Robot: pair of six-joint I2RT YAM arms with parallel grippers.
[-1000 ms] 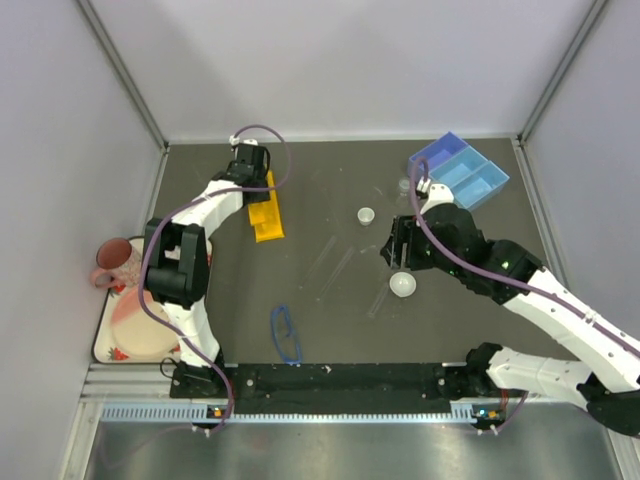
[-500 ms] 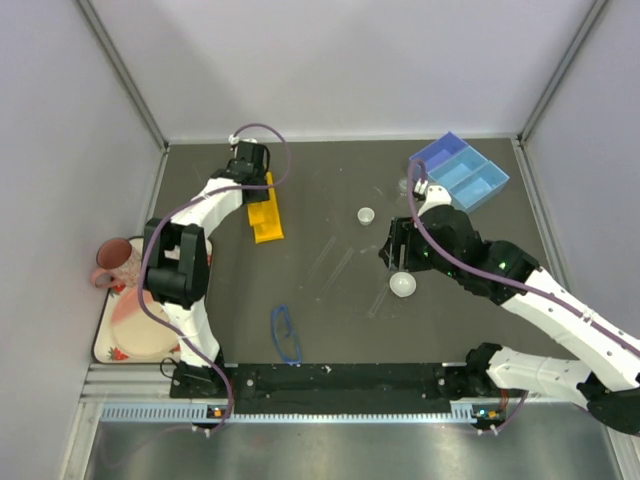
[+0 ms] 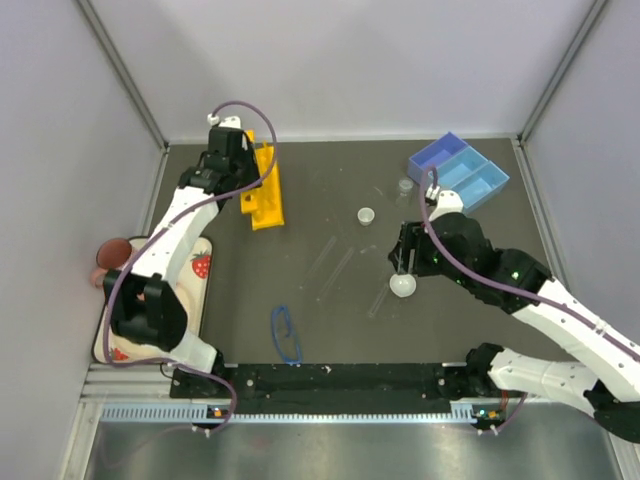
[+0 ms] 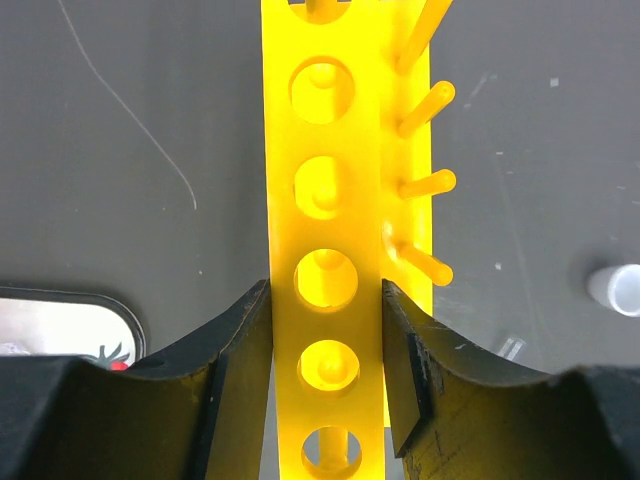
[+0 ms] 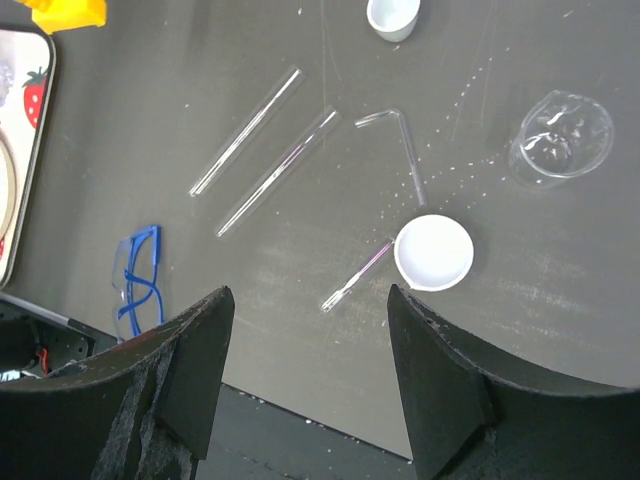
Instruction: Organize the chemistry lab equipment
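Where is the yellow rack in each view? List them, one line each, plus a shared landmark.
Top external: rack upper left.
Left wrist: rack centre, between the left fingers.
Right wrist: rack in the top-left corner.
Shared landmark: strawberry tray.

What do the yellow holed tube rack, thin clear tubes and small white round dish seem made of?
The yellow holed tube rack looks like moulded plastic: uniform opaque colour, slight sheen, rounded pegs. The thin clear tubes are see-through, glass or clear plastic; I cannot tell which. The small white round dish is opaque and smooth: ceramic or plastic.
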